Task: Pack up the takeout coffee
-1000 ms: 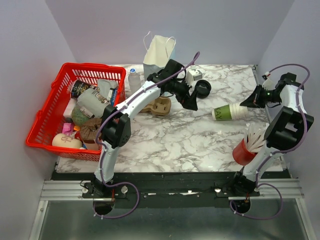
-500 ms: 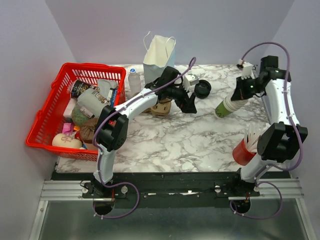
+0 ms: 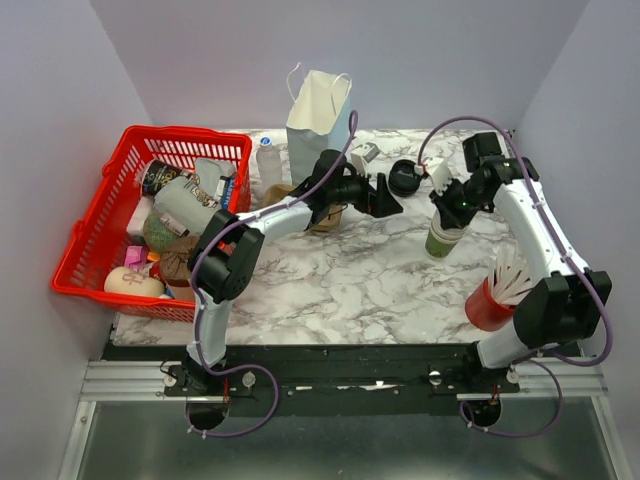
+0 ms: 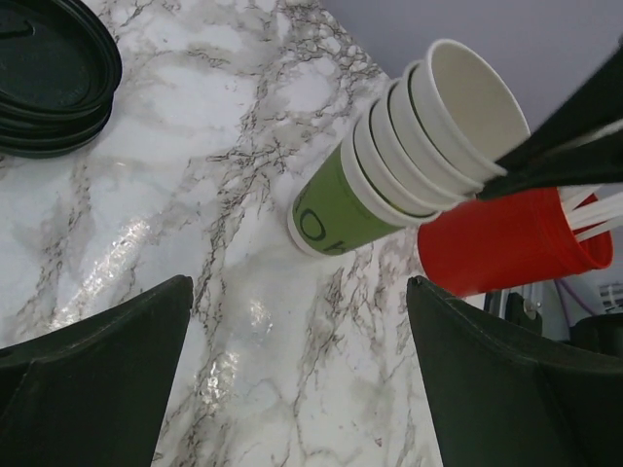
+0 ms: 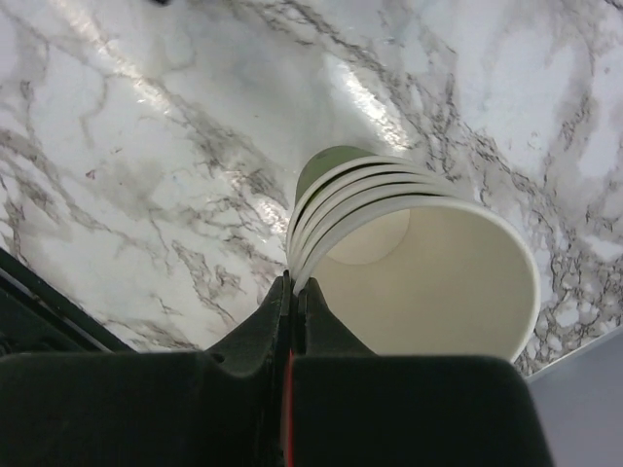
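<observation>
Right wrist view: right pincer (image 5: 292,292) nearly shut, pinching the rim of the stack of olive-green paper cups with white rims (image 5: 428,282). The stack leans, base on the marble-patterned table (image 5: 146,146), probably steadied so one cup can be drawn off. Left pincer (image 4: 300,321) wide open, empty, facing that stack. Pile of round black plastic lids (image 3: 403,178) just beyond; red cup of white sticks (image 4: 506,243) near right. Takeout coffee: no single lidded cup visible; judged unassembled.

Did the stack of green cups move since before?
Yes. It lay on its side before. Now the right tool holds the stack of green cups upright, its rims swung left toward the black lids.
</observation>
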`<state>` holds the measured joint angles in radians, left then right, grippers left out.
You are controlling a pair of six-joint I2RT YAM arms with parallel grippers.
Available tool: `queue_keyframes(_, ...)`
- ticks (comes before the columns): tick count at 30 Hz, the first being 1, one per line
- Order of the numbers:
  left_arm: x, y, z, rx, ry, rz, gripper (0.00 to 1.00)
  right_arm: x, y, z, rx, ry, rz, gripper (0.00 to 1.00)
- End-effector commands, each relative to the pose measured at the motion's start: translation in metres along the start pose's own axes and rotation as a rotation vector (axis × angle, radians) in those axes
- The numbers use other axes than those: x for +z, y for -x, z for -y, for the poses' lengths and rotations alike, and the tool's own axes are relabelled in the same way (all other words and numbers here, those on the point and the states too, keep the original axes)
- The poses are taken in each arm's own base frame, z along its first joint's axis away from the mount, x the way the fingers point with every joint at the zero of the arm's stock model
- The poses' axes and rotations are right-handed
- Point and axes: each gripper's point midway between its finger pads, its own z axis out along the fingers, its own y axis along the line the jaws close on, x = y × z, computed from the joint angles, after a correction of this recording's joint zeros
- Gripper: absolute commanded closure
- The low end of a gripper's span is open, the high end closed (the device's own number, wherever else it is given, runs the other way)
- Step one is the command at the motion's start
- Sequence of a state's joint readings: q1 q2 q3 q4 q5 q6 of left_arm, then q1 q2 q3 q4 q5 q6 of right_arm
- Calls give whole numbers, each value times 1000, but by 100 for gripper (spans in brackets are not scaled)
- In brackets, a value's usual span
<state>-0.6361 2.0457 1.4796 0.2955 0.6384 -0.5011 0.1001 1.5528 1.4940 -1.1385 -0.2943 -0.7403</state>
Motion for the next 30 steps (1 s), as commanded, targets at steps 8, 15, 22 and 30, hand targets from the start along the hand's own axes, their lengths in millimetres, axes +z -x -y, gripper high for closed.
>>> queue_keyframes(8,7,20,20,-112,-105,152,1,-5,1,-10,-128,-10,4,64)
queue_keyframes(15,20,5,28,-131,-139,126,1,-6,2,-9,-121,-23,14,61)
queue_keyframes(22,36,-8,38,-145,-181,96,1,-13,5,-10,-116,-41,34,90)
queue_keyframes(30,53,-10,42,-184,-224,83,1,-14,3,-17,-116,-40,57,98)
